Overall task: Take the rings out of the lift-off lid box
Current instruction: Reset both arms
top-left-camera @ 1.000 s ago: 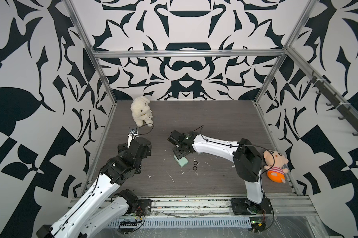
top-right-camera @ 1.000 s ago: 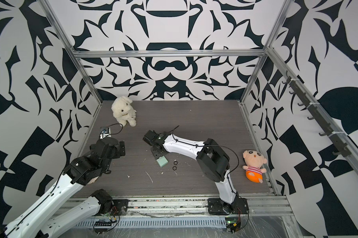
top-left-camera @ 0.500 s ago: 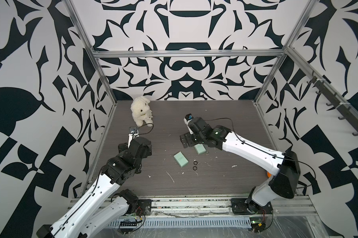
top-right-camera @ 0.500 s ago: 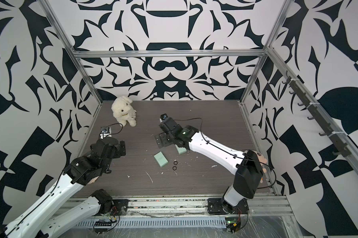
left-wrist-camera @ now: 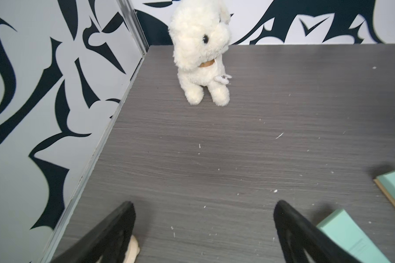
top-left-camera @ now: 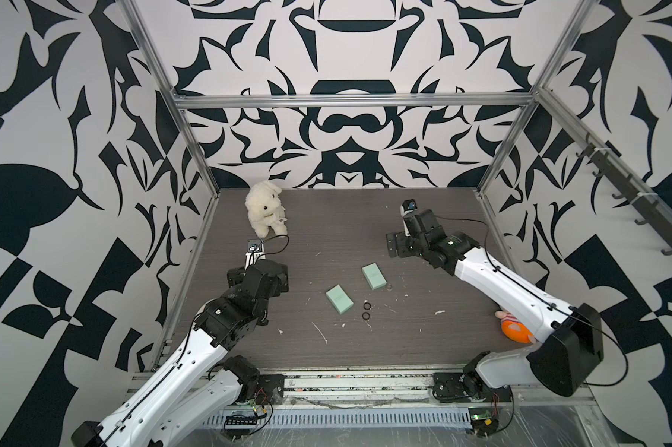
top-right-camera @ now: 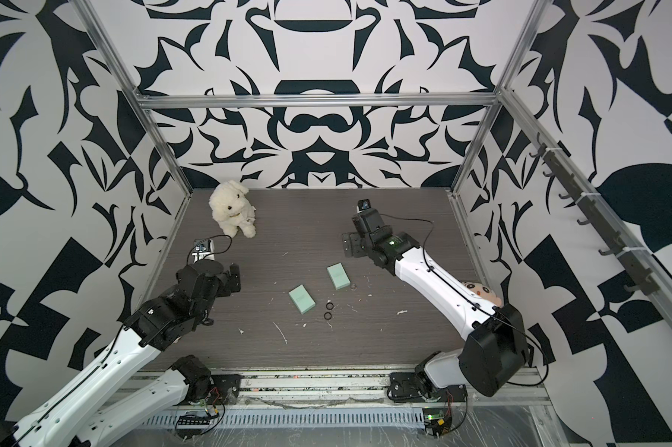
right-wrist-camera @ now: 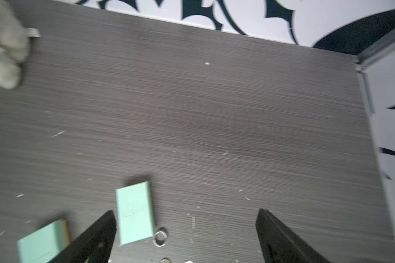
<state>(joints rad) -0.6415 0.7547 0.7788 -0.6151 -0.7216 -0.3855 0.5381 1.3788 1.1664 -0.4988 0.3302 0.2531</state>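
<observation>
1. Both grippers are empty, with their jaws spread wide. The left gripper (left-wrist-camera: 204, 205) hangs over bare table (top-left-camera: 326, 216) near the left wall. The right gripper (right-wrist-camera: 185, 216) hangs toward the back right, and both are well apart from the rings.
2. The rings look to be out already. Two black rings (top-left-camera: 366, 306) lie flat on the table just beside the nearer mint box half (top-left-camera: 339, 303). The grey ring (right-wrist-camera: 160, 236) lies at a corner of the farther mint box half (top-left-camera: 373, 276). I cannot tell which half is the lid.
3. A low sweep by either arm across the centre could flick these thin bands. On the smooth board they would probably skid or roll away.
4. A nudge to the farther half would likely shove the grey ring, since the two are touching or nearly so.
5. The white scraps (top-left-camera: 320, 332) scattered about could be mistaken for the pale ring.
6. The right arm passes high over the plush doll (top-left-camera: 514, 329), so a swing at this height would clear the doll.
</observation>
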